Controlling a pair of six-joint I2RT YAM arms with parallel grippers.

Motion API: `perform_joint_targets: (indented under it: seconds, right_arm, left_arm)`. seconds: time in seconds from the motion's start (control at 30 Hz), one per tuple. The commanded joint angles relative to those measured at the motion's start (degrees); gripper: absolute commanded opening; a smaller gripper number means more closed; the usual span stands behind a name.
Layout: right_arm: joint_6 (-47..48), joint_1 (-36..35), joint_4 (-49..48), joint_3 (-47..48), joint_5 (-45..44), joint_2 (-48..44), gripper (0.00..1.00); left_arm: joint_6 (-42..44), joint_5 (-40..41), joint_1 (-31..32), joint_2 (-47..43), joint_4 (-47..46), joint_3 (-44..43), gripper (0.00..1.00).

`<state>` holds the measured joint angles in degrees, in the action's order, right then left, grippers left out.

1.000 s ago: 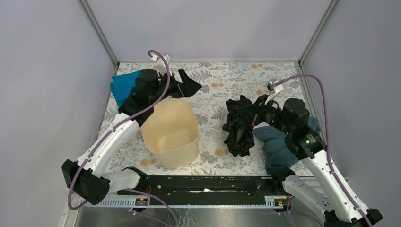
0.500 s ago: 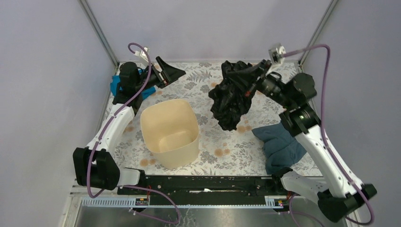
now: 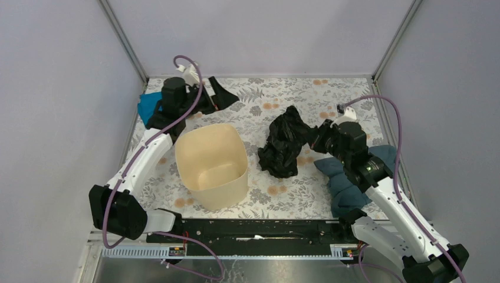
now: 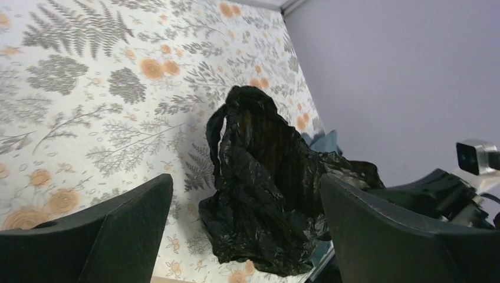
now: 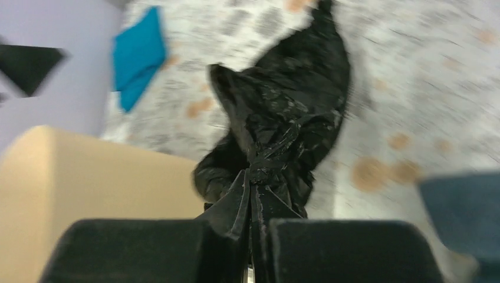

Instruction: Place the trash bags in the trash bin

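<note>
Trash bag [image 3: 283,147] has dropped; wrist view shows right end effector [image 5: 252,231] pinching it, left end effector [image 4: 244,188] splayed.

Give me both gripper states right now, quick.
Left gripper: open, holding nothing.
Right gripper: shut on the crumpled, glossy black plastic trash bag.

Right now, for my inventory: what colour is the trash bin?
The trash bin is plain beige; top view.

I log: pale lilac walls [image 3: 265,35] at nine, twelve, three; fern-and-flower printed white tabletop [image 3: 259,106]; grey metal corner posts [image 3: 125,41].
</note>
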<state>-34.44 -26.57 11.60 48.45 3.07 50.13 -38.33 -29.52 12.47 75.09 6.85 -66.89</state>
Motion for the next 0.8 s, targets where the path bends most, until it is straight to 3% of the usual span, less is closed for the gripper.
perform_joint_targets:
  seconds: [0.0,0.13,0.23,0.4,0.6,0.77]
  right_arm:
    - [-2.04,0.03,21.0,-4.56,-18.42,-1.5,0.0]
    - [-6.63,0.07,25.31,-8.77,-19.58,-2.93,0.0]
    - [-12.93,0.06,29.64,-9.86,-25.9,-4.01,0.0]
    - [-21.8,0.04,35.83,-10.53,-30.34,-0.7,0.0]
    - [-17.98,0.04,32.1,-12.28,-26.87,-2.68,0.0]
    - [-15.75,0.04,28.73,-14.23,-25.29,-9.04,0.0]
  left_arm:
    - [7.32,10.74,9.17,1.99,4.04,-6.38,0.99]
    - [9.41,16.37,16.1,7.11,5.63,-11.34,0.99]
    - [11.73,20.45,21.35,11.22,7.5,-15.84,0.98]
    - [14.6,27.09,29.75,18.1,9.14,-21.51,0.95]
    - [17.71,33.83,38.37,29.2,11.95,-30.69,0.9]
    - [14.0,34.55,40.15,38.78,11.72,-36.99,0.88]
